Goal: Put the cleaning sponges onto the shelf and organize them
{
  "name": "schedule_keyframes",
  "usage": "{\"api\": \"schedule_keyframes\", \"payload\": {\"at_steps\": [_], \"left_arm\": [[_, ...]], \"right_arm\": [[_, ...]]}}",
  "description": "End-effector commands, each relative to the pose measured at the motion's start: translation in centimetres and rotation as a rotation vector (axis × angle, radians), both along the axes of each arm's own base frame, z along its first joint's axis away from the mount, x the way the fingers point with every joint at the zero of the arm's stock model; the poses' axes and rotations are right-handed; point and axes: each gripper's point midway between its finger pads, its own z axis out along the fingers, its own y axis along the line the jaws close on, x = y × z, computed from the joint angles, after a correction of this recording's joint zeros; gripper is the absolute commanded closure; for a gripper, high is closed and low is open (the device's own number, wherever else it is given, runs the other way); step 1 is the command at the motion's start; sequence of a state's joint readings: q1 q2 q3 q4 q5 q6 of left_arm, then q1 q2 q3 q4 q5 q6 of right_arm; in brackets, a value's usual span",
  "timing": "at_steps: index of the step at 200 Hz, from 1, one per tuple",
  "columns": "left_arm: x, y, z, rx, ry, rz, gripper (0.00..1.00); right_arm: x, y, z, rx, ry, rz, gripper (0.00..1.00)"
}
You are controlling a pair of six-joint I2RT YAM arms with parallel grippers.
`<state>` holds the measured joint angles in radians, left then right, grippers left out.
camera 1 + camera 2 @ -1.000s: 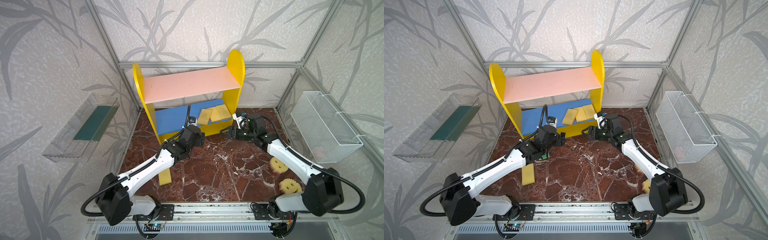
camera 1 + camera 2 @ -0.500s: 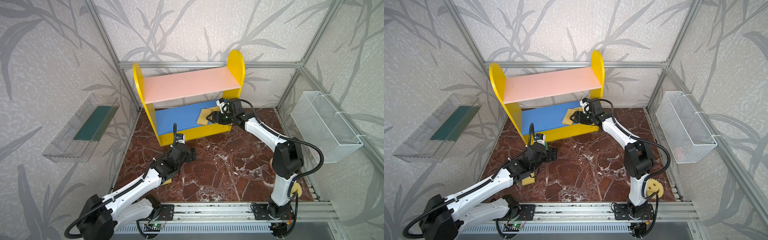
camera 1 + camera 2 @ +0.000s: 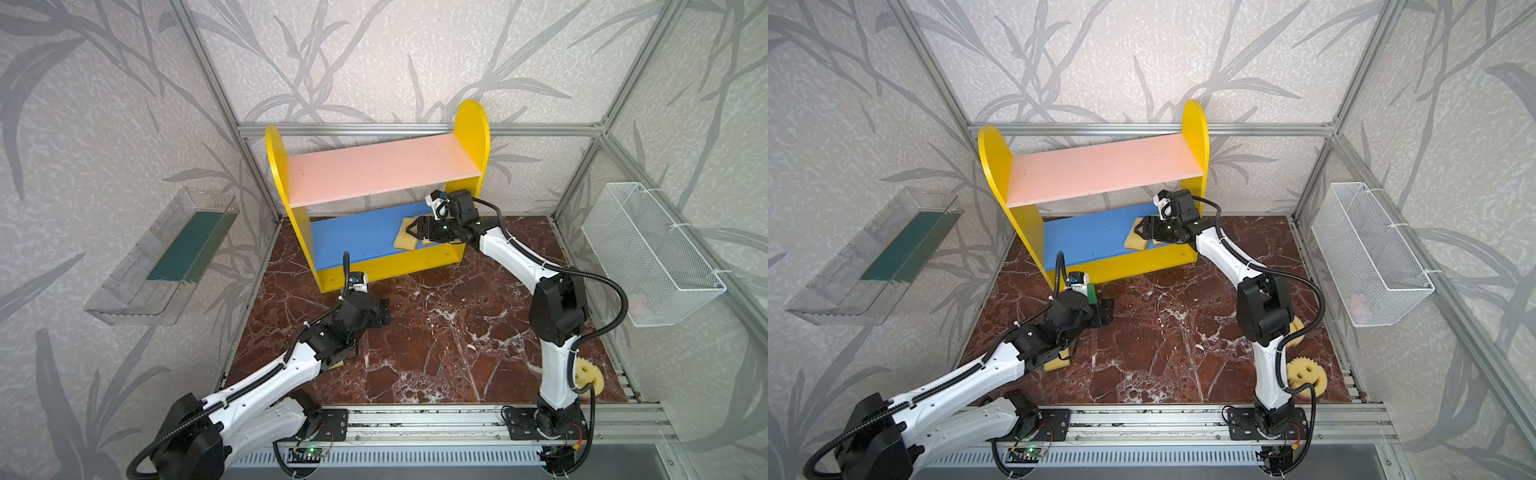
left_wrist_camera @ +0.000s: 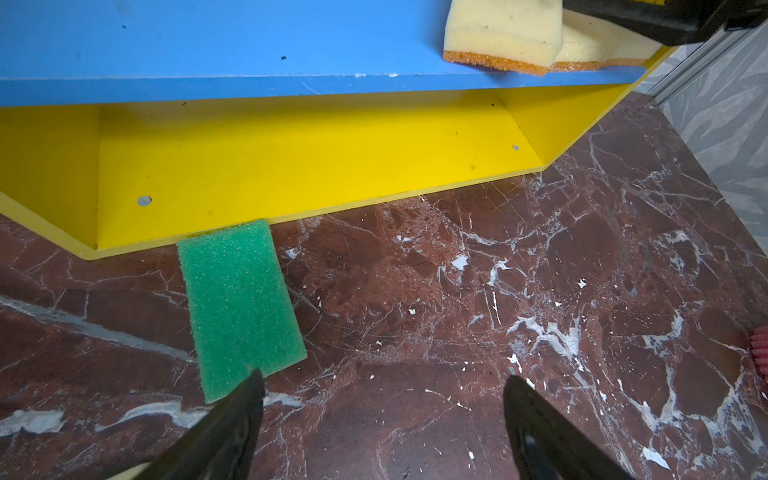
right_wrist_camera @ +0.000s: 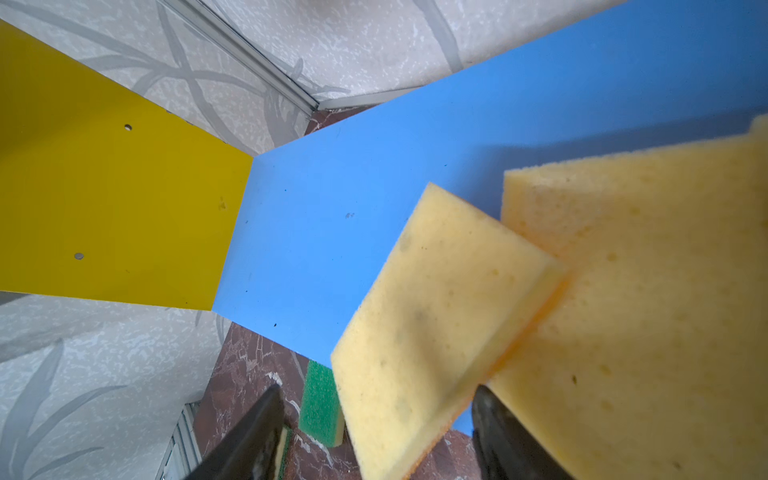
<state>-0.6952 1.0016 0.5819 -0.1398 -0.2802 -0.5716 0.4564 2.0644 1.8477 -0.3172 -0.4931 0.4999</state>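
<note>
1. Hovering low over the table [image 4: 457,311], my left gripper [image 4: 384,378] has its jaws spread wide and empty.
2. The green sponge [image 4: 241,307] lies flat, scouring face up, just ahead of that gripper but off-centre. Its near corner sits by one fingertip, not between the two, and its far short end touches the front edge of the base of the shelf [image 4: 291,166].
3. Its long axis runs from me toward the shelf, so my jaws would span its short width once I shift sideways over it. My left arm is plainly the nearer one.
4. My right gripper [image 5: 376,388] is in over the blue middle board [image 5: 332,208], jaws astride an orange-backed sponge [image 5: 440,299] that leans on a second sponge [image 5: 644,291]. I cannot tell whether the jaws are squeezing it.
5. A second ago my left gripper was up at the blue board's front edge and my right one stood out in front of the shelf. Now the left is down by the table and the right has reached in.
</note>
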Motion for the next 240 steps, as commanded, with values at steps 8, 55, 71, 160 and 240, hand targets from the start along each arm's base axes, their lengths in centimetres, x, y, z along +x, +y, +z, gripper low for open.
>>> {"api": "schedule_keyframes", "payload": {"at_steps": [8, 55, 71, 160, 240], "left_arm": [[0.1, 0.1, 0.1, -0.033, -0.006, 0.02, 0.09], [-0.1, 0.5, 0.2, -0.027, -0.011, 0.031, 0.09], [-0.1, 0.6, 0.4, -0.026, -0.014, 0.034, 0.09], [0.2, 0.7, 0.9, -0.035, -0.027, 0.049, 0.1], [1.0, -0.2, 1.9, -0.045, -0.042, 0.038, 0.1]], "right_arm": [[0.8, 0.9, -0.4, 0.011, 0.006, 0.025, 0.3], [1.7, 2.1, -0.5, 0.035, 0.011, 0.048, 0.3], [2.1, 2.3, -0.5, 0.034, 0.007, 0.048, 0.3], [1.9, -0.5, -3.8, -0.207, 0.002, -0.03, 0.43], [1.0, -5.6, -3.5, -0.287, -0.015, -0.12, 0.45]]}}
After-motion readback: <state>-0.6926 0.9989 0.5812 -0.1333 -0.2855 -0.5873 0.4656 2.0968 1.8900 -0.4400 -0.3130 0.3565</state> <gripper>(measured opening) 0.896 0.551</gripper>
